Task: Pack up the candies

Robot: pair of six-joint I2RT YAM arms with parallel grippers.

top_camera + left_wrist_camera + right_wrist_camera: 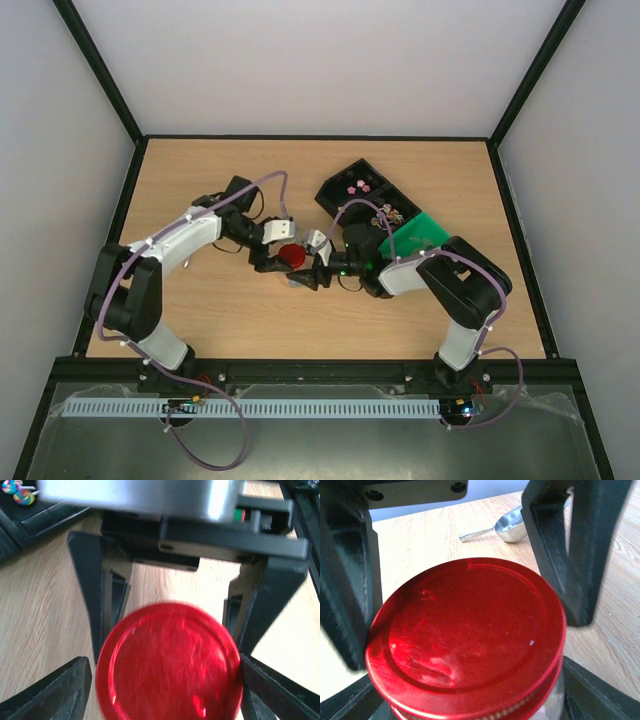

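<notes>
Lid (470, 630) caps jar (551, 712), left fingers (570, 555) pinching its rim, right fingers (605, 695) clasping jar under it. Candies (358, 186) lie in tray (327, 194) beyond lid. If the jar grip slips, jar may spin with lid or topple.

One red-lidded jar (470, 630), one silver scoop (507, 526), one black compartment tray (330, 195), one green bin (422, 233), and two rainbow-swirl candies (23, 497) clearly countable.
</notes>
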